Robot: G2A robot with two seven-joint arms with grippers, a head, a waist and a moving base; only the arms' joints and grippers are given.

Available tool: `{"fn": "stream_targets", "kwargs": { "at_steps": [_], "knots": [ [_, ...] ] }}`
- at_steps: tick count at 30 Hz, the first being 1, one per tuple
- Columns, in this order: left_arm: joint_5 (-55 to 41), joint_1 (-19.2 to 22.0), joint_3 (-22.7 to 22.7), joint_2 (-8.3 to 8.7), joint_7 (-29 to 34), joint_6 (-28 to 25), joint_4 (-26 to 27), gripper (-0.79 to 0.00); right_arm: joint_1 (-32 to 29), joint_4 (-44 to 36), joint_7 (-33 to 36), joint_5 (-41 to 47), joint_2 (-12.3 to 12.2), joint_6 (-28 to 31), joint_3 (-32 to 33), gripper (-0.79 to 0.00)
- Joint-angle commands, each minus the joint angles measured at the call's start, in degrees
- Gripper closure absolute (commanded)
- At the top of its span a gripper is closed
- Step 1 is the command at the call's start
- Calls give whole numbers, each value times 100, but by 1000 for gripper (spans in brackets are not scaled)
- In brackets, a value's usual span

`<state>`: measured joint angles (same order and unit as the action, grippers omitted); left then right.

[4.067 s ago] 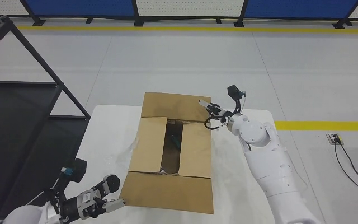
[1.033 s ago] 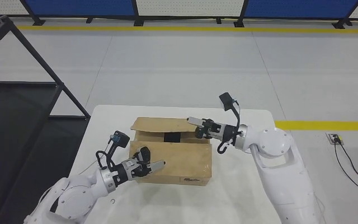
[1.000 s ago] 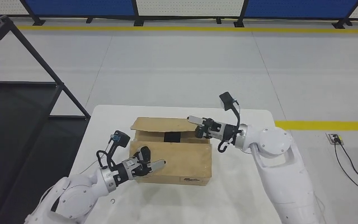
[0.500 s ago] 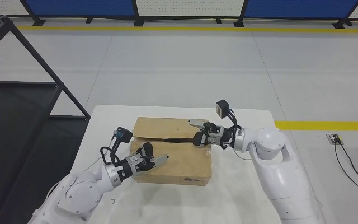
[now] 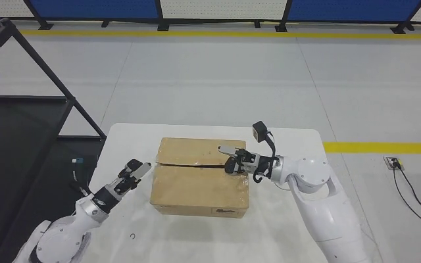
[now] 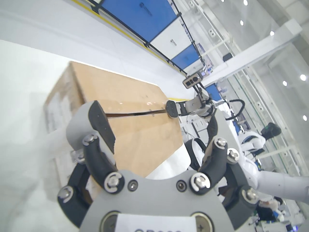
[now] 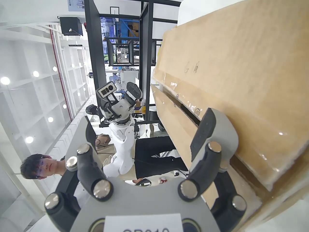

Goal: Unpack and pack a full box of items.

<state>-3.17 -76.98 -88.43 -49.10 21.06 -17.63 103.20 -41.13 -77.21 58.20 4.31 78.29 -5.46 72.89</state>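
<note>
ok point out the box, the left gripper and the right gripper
box (image 5: 197,183), top view, near top flap
left gripper (image 5: 139,168), top view, between its fingertips
right gripper (image 5: 225,159), top view, between its fingertips

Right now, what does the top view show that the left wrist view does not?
The top view adds the whole white table and the black metal rack beside it. The left wrist view adds the end wall of the brown cardboard box and the ceiling lamps. Both show the box, the dark seam between its closed flaps, the open left gripper and the open right gripper at that seam.
</note>
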Motion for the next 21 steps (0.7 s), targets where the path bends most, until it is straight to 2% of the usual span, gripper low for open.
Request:
{"fn": "stream_targets", "kwargs": {
  "at_steps": [1, 4, 14, 16, 17, 21],
  "knots": [
    [-108, -388, -385, 26, 135, 8, -76, -785, -2, -31, -46, 6, -7, 42, -24, -785],
    [-328, -844, -733, 54, 563, -78, -73, -785, 17, -16, -98, 26, -18, 44, -48, -785],
    [-328, -844, -733, 54, 563, -78, -73, -785, 48, -16, -244, -45, -31, 6, -95, -785],
    [86, -826, -760, 57, 406, 10, -80, -785, 48, -16, -244, -45, -31, 6, -95, -785],
    [638, -820, -743, 53, 138, 179, -71, -785, 29, -22, -273, -38, -31, 7, -96, -785],
    [1953, -816, -433, 0, -628, 703, -8, -785, -86, -124, -364, -11, -43, 43, -153, -785]
  ]
}}
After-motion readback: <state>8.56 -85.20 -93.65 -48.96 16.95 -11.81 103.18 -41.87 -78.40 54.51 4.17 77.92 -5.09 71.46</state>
